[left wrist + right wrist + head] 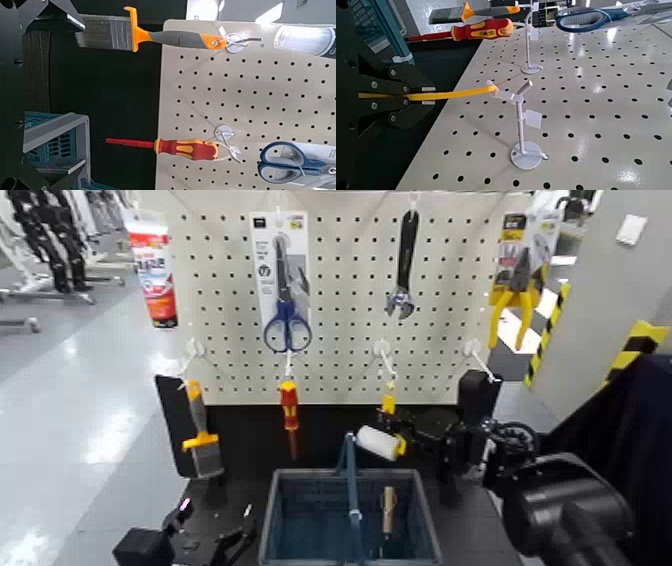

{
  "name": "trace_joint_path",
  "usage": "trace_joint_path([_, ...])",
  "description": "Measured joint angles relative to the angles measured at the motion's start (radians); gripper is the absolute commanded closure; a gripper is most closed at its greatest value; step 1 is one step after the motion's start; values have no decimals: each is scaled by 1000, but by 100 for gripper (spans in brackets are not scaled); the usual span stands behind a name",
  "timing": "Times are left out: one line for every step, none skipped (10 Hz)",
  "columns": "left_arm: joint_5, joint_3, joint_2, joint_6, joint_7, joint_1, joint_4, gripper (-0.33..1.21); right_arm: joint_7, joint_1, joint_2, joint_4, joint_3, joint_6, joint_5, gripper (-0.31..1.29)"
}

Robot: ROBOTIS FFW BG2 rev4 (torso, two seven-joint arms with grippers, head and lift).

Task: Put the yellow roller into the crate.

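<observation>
The right gripper (429,96) is at the pegboard (340,310), in front of a white hook (522,127), and its jaws are shut on the yellow handle of the yellow roller (378,442). The two sides of this claw come together around the handle, with no more opening than the handle needs. The free end of the handle points to the hook and is very close to its tip; I cannot tell if they touch. The white sleeve of the roller is below the claw, lying a little tilted, and in the head view it appears just beyond the far rim of the crate (300,474), so the roller is outside the crate. The crate stands below the board, its blue bar handle is upright over the middle, and inside it there is an object with a light brown handle (388,508). The left gripper (213,528) is low, on the left side of the crate, with its fingers wide apart and nothing between them. On the board, an orange-handled brush (204,440) and a red screwdriver (289,410) hang in the lower row, and blue scissors (286,315), an adjustable wrench (402,270) and yellow-handled pliers (515,300) hang higher.
</observation>
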Motion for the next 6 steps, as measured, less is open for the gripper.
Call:
trace_joint_path([0, 0, 0, 0, 0, 0, 0, 12, 4, 11, 1, -18, -6, 8, 0, 128])
trace_joint_path([1, 0, 0, 1, 0, 0, 0, 12, 6, 23, 2, -38, -13, 15, 0, 128])
trace_joint_path([1, 0, 0, 1, 0, 0, 0, 12, 9, 36, 4, -58, -22, 21, 1, 128])
trace_joint_path([2, -1, 0, 1, 0, 0, 0, 12, 12, 47, 4, -81, -30, 28, 1, 128])
trace_joint_path([2, -1, 0, 1, 0, 0, 0, 12, 13, 59, 5, -112, -39, 37, 2, 128])
trace_joint_path([2, -1, 0, 1, 0, 0, 0, 12, 15, 74, 6, -145, -51, 48, 4, 128])
